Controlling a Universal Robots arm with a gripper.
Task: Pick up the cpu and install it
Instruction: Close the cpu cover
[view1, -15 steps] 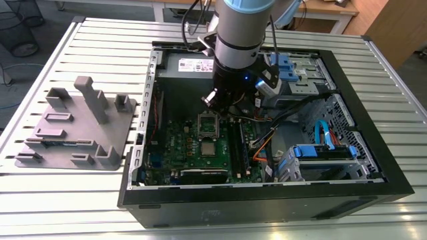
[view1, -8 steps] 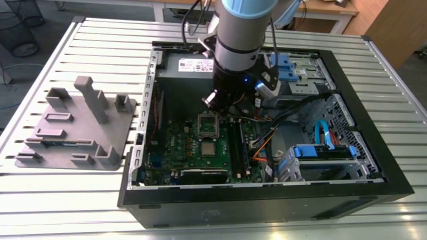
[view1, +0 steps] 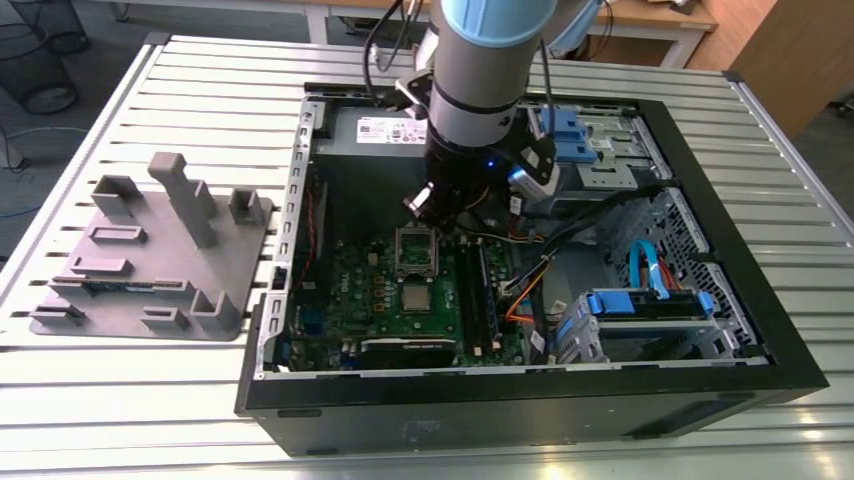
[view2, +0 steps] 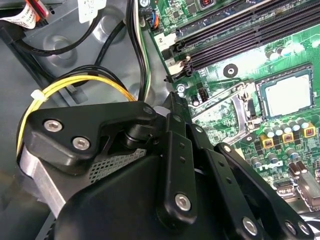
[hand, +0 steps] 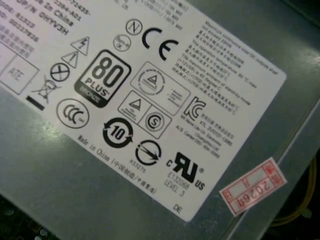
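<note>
White label (hand: 125, 100) crowded with certification marks covers the grey metal box (hand: 60, 185), with a small red-and-white sticker (hand: 253, 186) beside it. Inside the open computer case (view1: 534, 395), the gripper (view2: 172, 102) hangs over the green motherboard (view2: 220, 130). It is closed. The cpu (view2: 287, 95) lies in its socket, apart from the gripper.

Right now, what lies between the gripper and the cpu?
In the second wrist view, a silver metal bracket on the green motherboard lies between the gripper and the cpu.
</note>
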